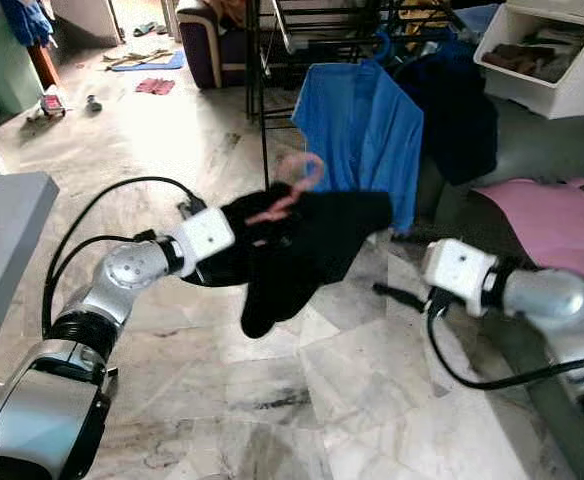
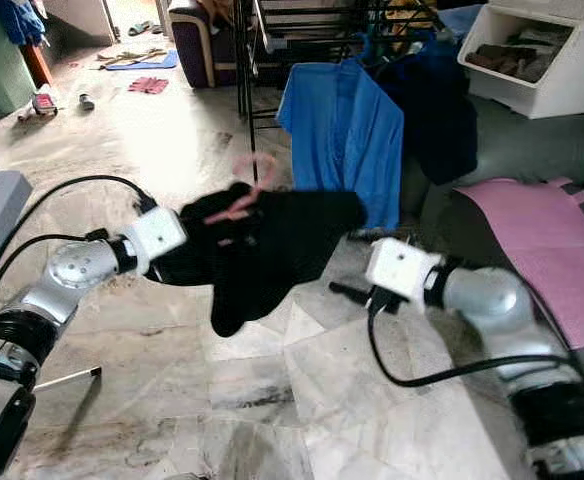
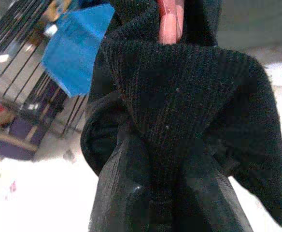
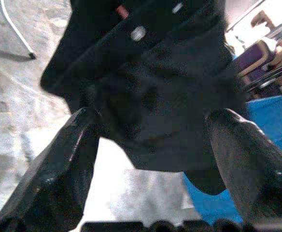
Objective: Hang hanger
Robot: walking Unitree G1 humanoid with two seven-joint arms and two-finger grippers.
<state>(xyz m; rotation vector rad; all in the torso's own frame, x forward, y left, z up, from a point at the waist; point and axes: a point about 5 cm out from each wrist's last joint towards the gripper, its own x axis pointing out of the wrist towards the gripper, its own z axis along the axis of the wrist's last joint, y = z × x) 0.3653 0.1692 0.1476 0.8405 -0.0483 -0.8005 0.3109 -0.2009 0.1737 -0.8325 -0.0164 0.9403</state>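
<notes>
Left hand [image 3: 167, 193] clamps black garment [image 1: 302, 250] | pink hanger [image 1: 292, 195] inside

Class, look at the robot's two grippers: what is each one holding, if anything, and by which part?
The left gripper is shut on the black garment, pinching a fold of cloth below the pink hanger's hook. The right gripper is open, holding nothing.

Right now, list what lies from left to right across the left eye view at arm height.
Left arm → black garment on pink hanger → right gripper → right arm → pink cloth.
</notes>
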